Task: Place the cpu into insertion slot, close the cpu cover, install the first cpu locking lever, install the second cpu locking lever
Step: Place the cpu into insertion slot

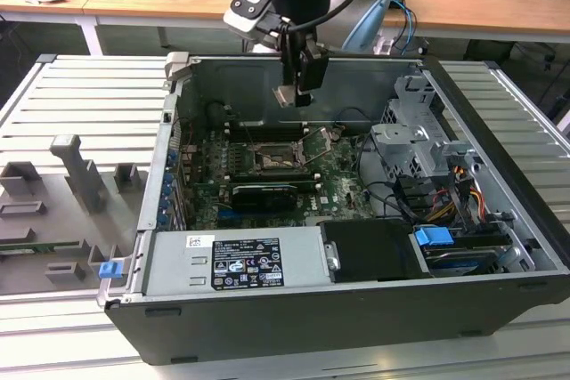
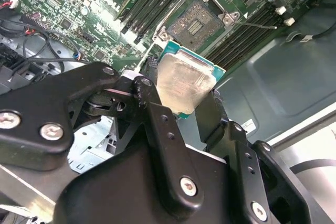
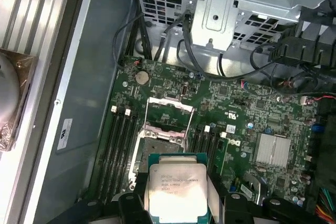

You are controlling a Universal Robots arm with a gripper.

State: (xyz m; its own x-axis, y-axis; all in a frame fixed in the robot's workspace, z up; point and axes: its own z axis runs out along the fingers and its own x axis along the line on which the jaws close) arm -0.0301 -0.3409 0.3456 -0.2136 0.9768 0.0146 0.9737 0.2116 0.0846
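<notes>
My gripper [image 1: 294,93] hangs inside the open computer case, shut on the cpu [image 1: 287,95], a flat square chip with a pale metal face. The chip is held above the board, over the insertion slot [image 1: 274,159], and is not touching it. In both wrist views the cpu [image 2: 184,80] [image 3: 176,184] sits between the black fingers [image 2: 155,111], with the insertion slot [image 2: 198,22] [image 3: 157,150] beyond it, open and with nothing in it. The cpu cover [image 3: 168,102] is swung up off the socket on its hinged edge.
Long black memory slots [image 3: 118,145] flank the socket on both sides. A grey drive cage [image 1: 414,140] with cables stands at the exterior view's right, and a power supply box [image 1: 236,260] lies along the case's near side. A finned heatsink [image 3: 271,149] sits on the board.
</notes>
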